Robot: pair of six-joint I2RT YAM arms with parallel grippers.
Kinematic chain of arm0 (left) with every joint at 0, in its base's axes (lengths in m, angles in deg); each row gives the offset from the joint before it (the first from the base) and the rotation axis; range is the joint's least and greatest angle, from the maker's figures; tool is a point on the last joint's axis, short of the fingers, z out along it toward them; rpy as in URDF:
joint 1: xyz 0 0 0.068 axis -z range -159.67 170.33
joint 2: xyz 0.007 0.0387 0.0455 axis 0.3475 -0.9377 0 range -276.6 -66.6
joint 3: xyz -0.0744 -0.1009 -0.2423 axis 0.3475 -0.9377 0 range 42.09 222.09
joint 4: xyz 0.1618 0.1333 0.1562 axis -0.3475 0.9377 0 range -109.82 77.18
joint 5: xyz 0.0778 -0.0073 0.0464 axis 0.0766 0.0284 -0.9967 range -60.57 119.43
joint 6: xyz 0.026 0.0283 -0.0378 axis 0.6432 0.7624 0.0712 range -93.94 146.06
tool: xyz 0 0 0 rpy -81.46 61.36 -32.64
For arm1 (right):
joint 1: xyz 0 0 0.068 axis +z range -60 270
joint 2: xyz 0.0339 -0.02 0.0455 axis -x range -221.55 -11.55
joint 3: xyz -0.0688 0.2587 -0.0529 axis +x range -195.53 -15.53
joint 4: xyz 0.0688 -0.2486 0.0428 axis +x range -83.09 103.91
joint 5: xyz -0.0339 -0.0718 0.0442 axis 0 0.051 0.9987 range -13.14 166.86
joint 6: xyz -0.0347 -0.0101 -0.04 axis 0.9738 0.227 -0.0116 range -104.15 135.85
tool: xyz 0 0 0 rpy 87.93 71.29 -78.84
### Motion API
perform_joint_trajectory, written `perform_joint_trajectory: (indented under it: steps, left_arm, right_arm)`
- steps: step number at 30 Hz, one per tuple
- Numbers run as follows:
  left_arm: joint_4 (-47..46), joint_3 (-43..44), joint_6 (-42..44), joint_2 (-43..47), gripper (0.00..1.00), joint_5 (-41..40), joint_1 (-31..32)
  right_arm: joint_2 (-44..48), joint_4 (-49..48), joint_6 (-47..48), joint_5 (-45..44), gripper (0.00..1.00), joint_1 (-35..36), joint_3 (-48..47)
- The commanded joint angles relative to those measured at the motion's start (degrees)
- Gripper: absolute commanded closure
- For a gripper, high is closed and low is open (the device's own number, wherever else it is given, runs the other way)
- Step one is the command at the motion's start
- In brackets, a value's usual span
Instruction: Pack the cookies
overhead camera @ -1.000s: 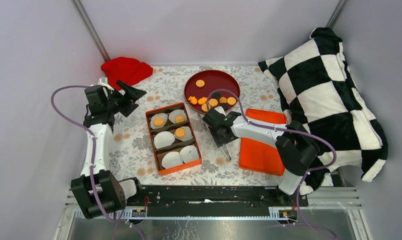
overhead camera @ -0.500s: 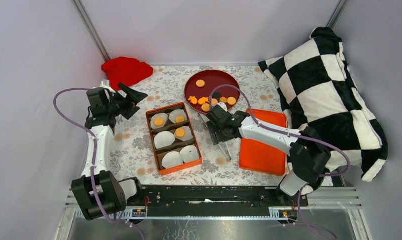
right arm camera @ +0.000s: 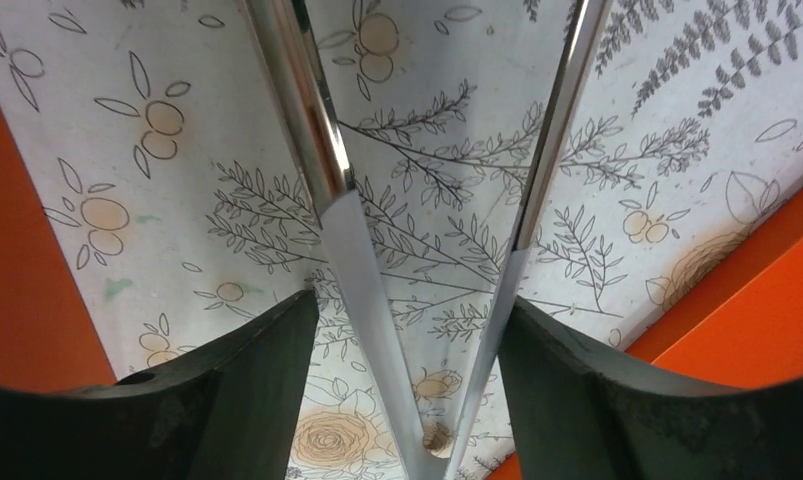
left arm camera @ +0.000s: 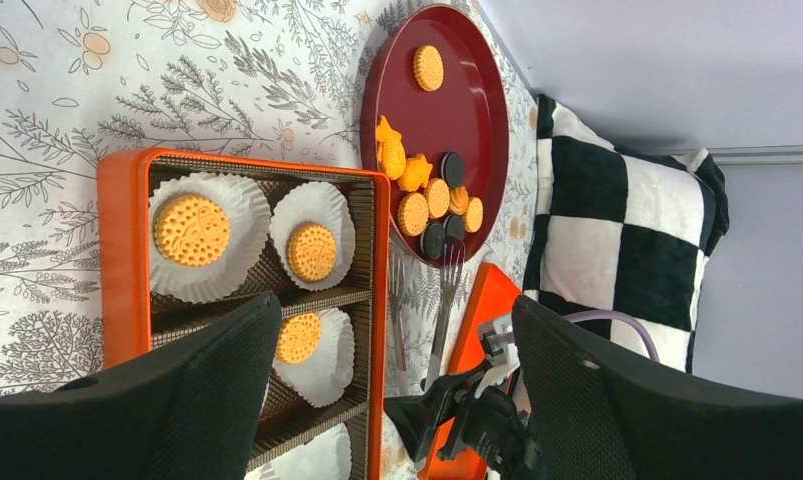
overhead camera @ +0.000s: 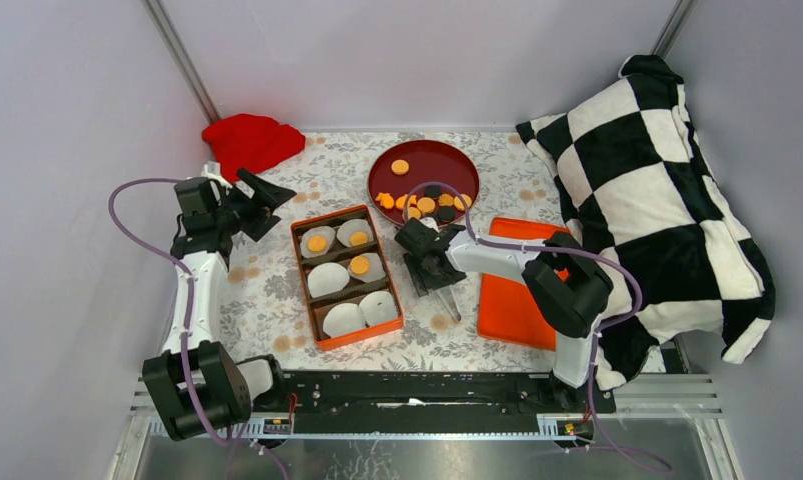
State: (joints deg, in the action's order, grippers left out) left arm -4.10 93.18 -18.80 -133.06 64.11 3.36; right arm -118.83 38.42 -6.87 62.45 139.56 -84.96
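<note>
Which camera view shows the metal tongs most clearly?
The right wrist view: the tongs fill the frame, both shiny arms between the right gripper's fingers. The top external view shows them small, partly under the arm. The left wrist view shows them distant.

Both arms: white links, black joint housings, purple cable loops. Left gripper (overhead camera: pixel 264 190) and right gripper (overhead camera: pixel 429 272): matte black fingers.

A lab test cell rather than a home; plain grey panel walls (overhead camera: pixel 417 60) with metal corner struts enclose a small surface (overhead camera: pixel 277 290) under a floral cloth; two robot arms are bolted to an aluminium rail (overhead camera: pixel 427 395) at its near edge; a checkered pillow (overhead camera: pixel 657 190) and red cloth (overhead camera: pixel 249 140) look like staged props.
</note>
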Motion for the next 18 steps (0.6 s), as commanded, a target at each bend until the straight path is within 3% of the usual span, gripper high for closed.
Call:
perform_joint_trajectory:
  steps: [1, 5, 7, 18]
  left_arm:
    - [-2.28, -1.06, 1.09, 0.77, 0.11, 0.5, 0.26]
    - [-2.28, -1.08, 1.09, 0.49, 0.11, 0.55, 0.35]
    - [-2.27, -1.03, 1.09, 0.37, 0.11, 0.57, 0.4]
    - [-2.94, -0.29, 0.39, 0.21, 0.11, 0.26, 1.85]
  right_arm:
    - [-3.2, 0.41, -0.19, -3.75, 0.33, -0.11, -2.09]
    - [-3.98, 0.67, -0.05, -2.91, 0.53, -0.19, -1.56]
    - [-2.77, 1.04, -0.37, -3.2, 0.59, -0.17, -0.83]
    - [10.75, 7.21, 0.96, -5.26, 0.6, -0.12, -4.24]
